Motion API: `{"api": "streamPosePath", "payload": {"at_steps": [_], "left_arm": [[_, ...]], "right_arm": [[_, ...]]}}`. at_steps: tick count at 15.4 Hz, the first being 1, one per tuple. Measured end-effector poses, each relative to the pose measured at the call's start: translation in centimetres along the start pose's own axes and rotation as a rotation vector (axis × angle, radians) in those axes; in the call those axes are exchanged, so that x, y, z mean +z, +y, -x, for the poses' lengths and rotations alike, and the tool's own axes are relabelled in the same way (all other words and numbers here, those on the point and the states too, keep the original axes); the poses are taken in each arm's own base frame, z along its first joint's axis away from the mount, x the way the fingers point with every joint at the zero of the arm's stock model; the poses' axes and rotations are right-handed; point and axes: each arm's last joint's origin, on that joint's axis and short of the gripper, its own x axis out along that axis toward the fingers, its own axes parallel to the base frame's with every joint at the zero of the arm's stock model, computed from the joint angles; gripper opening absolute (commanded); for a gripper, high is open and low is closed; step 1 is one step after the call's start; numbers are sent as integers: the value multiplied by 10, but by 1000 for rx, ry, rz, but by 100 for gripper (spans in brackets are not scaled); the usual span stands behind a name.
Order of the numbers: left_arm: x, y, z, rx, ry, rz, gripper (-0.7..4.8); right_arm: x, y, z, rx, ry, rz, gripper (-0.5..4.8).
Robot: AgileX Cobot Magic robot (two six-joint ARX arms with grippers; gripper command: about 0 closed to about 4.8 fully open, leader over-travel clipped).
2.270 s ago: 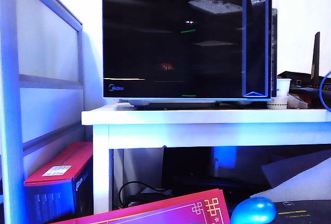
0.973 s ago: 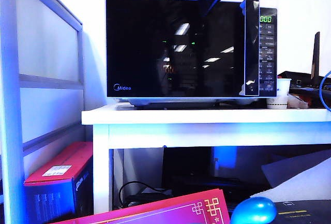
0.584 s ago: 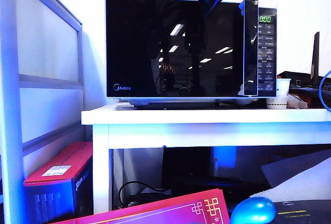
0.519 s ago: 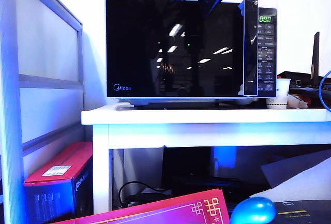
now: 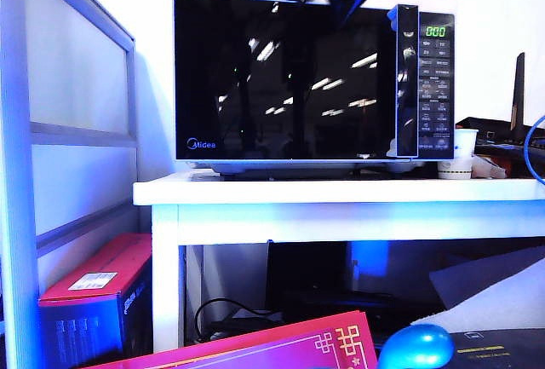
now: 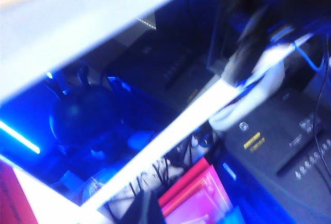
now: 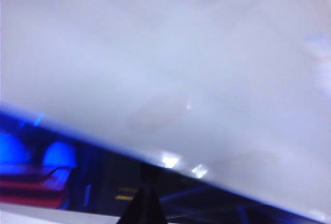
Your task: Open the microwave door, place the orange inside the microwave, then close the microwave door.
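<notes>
The boxy black microwave (image 5: 313, 83) stood on the smooth white desk (image 5: 341, 192). Its glossy glass microwave door (image 5: 285, 79) lay flush and shut, mirroring ceiling lights beside the narrow button panel (image 5: 435, 88) with green digits. The right end effector (image 7: 143, 208), a dark blurred tip with its jaws closed together on nothing, hung over the pale desk surface. The left end effector (image 6: 142, 211) showed only as a dark wedge, its jaws shut on nothing. The orange was out of sight.

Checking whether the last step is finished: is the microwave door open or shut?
Shut. The microwave door lies flush across the microwave front, its handle beside the button panel.
</notes>
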Motion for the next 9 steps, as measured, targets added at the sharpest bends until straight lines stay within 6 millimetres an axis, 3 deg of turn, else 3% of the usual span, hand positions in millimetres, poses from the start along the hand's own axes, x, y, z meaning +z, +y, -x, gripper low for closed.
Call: {"api": "streamPosePath", "payload": {"at_steps": [1,2,5,6,7,8,9], "left_arm": [[3,0,6,2,-25,-2,-3],[10,-1,21,6,-95,-10,-3],[28,-6,80,20,-292,-23,-3],[33,-9,118,29,-386,-32,-3],[32,-12,141,34,-437,-37,-3],[30,-17,185,43,-541,-49,-3],[27,-20,211,50,-610,-57,-3]], "right_arm": [[5,-11,18,-16,-28,-14,-1],[16,-31,53,-52,-99,-47,-1],[30,-75,139,-133,-296,-136,-1],[29,-95,184,-166,-372,-171,-1],[27,-105,210,-182,-418,-191,-1],[18,-122,255,-203,-492,-233,-1],[12,-128,276,-193,-522,-248,-1]]}}
